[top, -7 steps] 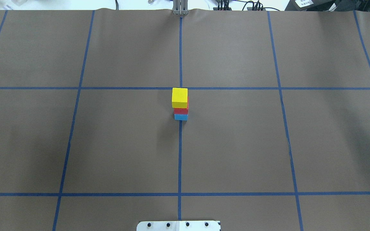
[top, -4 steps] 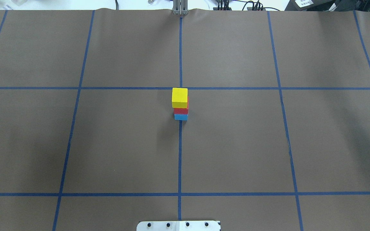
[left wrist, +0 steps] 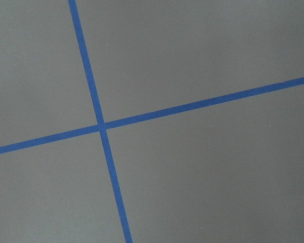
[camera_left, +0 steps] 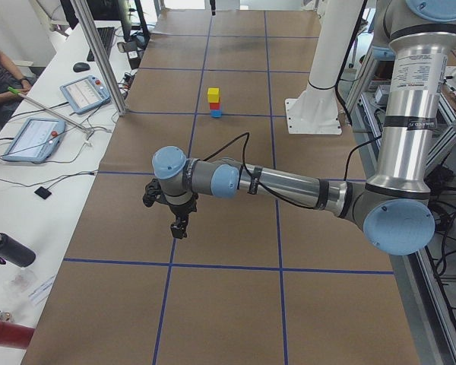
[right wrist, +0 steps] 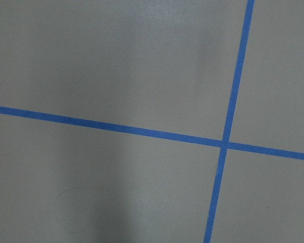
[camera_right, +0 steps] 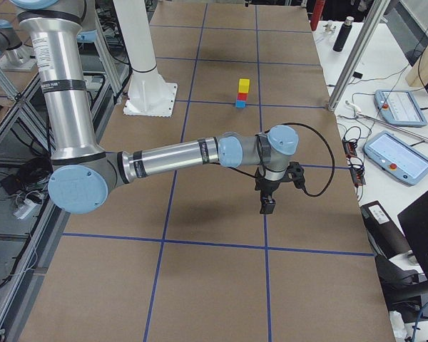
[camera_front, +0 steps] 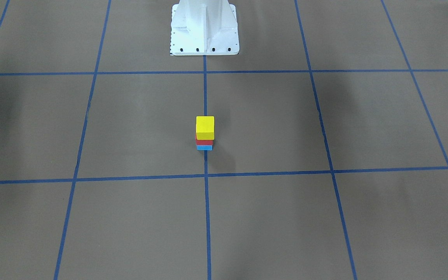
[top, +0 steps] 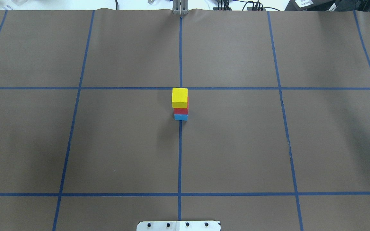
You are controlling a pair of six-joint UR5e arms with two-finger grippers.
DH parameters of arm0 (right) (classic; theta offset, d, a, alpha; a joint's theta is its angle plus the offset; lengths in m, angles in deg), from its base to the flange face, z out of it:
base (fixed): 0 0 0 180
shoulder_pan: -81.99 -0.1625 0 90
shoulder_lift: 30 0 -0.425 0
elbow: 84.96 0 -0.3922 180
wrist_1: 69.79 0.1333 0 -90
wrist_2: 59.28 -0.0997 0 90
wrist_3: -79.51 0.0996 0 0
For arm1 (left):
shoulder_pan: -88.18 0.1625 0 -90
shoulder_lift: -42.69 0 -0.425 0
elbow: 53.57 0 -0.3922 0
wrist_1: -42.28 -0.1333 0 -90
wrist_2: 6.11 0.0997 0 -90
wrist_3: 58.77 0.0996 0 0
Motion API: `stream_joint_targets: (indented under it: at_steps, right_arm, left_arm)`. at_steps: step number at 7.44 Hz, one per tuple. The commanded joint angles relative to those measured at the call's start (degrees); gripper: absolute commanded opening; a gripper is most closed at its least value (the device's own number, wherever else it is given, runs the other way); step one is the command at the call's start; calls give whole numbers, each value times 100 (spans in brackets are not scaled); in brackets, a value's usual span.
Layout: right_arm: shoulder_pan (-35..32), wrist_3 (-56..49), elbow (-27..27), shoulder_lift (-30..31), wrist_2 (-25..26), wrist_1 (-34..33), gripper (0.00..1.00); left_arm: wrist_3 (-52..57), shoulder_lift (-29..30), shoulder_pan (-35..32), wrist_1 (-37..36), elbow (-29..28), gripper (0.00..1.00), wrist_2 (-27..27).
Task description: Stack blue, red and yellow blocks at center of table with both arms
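A yellow block [top: 179, 97] sits on a red block [top: 181, 111], which sits on a blue block [top: 180, 117], as one stack at the table's centre. The stack also shows in the front view, yellow block [camera_front: 205, 126] on top. Nothing touches it. My left gripper [camera_left: 178, 224] hangs high over the table far to my left, well away from the stack. My right gripper [camera_right: 269, 203] hangs high far to my right. I cannot tell whether either is open or shut. Both wrist views show only brown paper and blue tape lines.
The robot's white base [camera_front: 204, 27] stands behind the stack. Side benches hold tablets [camera_left: 33, 138] [camera_right: 401, 158], cables and bottles [camera_left: 7, 248]. An aluminium post [camera_left: 99, 57] stands at the left table edge. A person's arm [camera_left: 4, 80] rests on the left bench.
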Motion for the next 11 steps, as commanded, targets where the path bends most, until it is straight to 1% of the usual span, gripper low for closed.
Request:
stream_joint_targets:
  at_steps: [1, 3, 11]
  right_arm:
    - [0, 0, 6, 8, 0, 0, 100]
    - [0, 0, 6, 0, 0, 0, 100]
    - [0, 0, -3, 8, 0, 8, 100]
  left_arm:
    - [-1, 0, -3, 0, 7, 100, -4]
    - [-27, 0, -3, -9, 103, 100, 31]
    - [-28, 0, -21, -9, 191, 100, 40]
